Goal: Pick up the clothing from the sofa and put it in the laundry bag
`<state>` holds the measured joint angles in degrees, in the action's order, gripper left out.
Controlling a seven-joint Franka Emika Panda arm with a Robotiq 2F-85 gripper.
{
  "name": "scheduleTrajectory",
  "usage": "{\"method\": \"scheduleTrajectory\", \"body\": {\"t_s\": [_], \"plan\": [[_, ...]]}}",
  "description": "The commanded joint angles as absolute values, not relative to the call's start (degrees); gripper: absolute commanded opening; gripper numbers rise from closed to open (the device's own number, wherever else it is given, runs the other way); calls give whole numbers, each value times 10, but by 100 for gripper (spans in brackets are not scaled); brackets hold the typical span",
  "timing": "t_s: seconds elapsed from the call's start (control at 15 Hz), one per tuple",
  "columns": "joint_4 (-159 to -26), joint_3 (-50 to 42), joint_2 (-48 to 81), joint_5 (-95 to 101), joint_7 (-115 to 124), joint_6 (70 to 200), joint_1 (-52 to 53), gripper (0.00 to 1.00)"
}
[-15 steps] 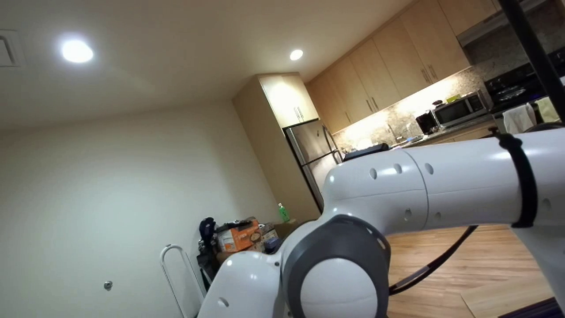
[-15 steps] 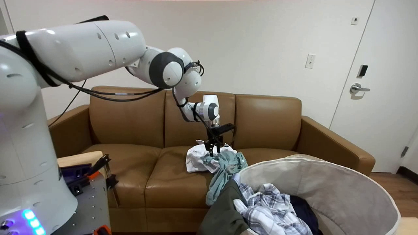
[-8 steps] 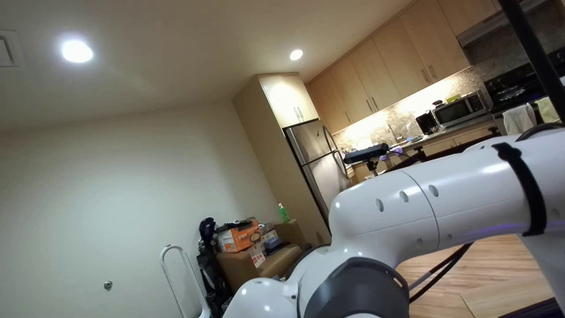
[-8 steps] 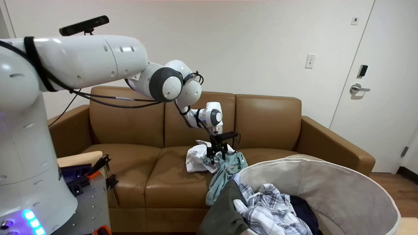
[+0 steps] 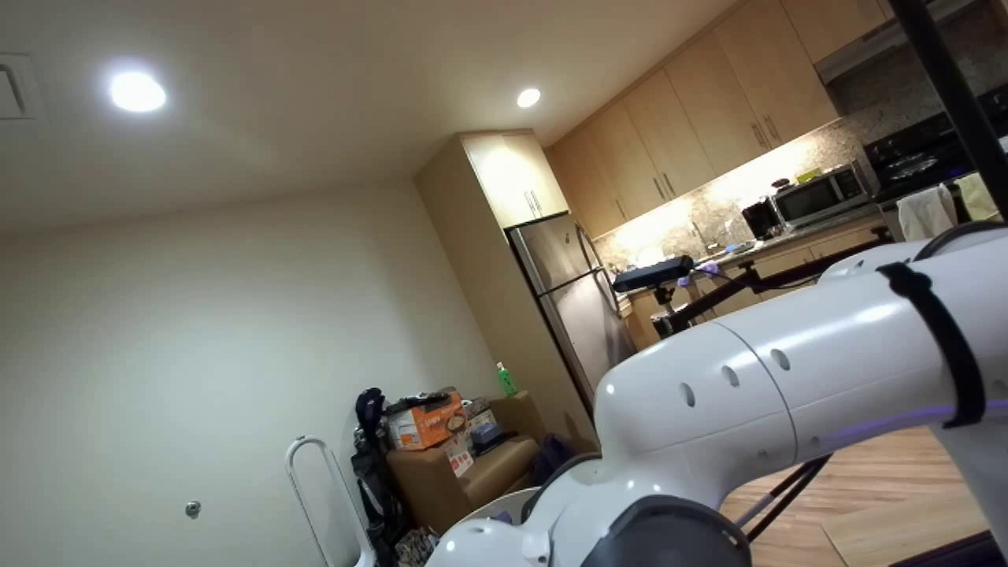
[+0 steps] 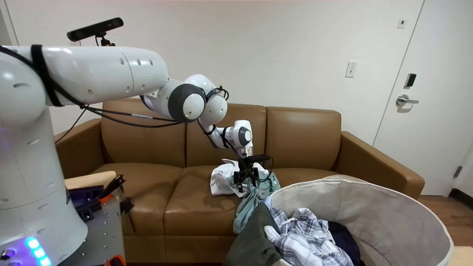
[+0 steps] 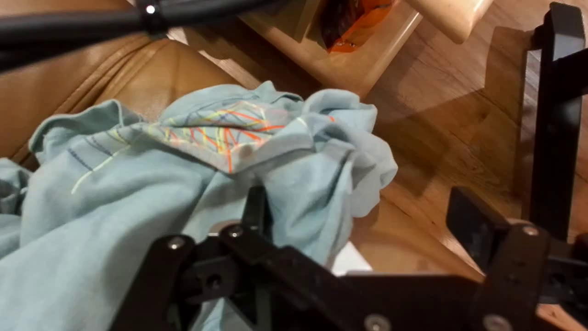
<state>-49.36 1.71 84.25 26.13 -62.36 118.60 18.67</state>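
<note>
On the middle seat of the sofa (image 6: 201,218), the clothing (image 6: 266,184) is seen lying in a loose heap. A crumpled white cloth (image 6: 222,181) is partly covered by a teal cloth (image 6: 249,208), whose end is draped over the front edge; whether one garment or two is meant cannot be told.

The grasp is judged to be the step in hand, with the lift, the carry and the drop not yet done. For the next move, a thick fold should be brought well between the fingertips and pinched, then raised high enough for the trailing end to be cleared over the rim of the laundry bag (image 6: 395,218).

By the gripper (image 7: 358,204), nothing is held. Its jaws are spread wide, low over the heap. In the wrist view one finger (image 7: 255,211) is set against or just above the teal cloth, contact being uncertain; the other is placed beyond the cloth's edge, with wooden floor (image 7: 441,73) seen past it.

Farther out, the laundry bag is stood in front of the sofa. A plaid shirt (image 6: 303,234) and a dark navy cloth (image 6: 345,240) are contained in it, and its rim toward the hanging end is covered by a dark grey-green cloth (image 6: 253,240).
</note>
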Motion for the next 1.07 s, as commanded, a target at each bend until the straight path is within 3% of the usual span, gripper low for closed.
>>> {"method": "scheduleTrajectory", "body": {"t_s": [0.0, 0.67, 0.87, 0.93, 1.0], "plan": [[-502, 6, 844, 251, -599, 1212, 189, 74], [-510, 3, 845, 255, -597, 1260, 194, 7], [-511, 5, 845, 254, -602, 1260, 194, 3], [-511, 6, 845, 253, -603, 1256, 193, 9], [-511, 5, 845, 253, -600, 1249, 195, 31]]}}
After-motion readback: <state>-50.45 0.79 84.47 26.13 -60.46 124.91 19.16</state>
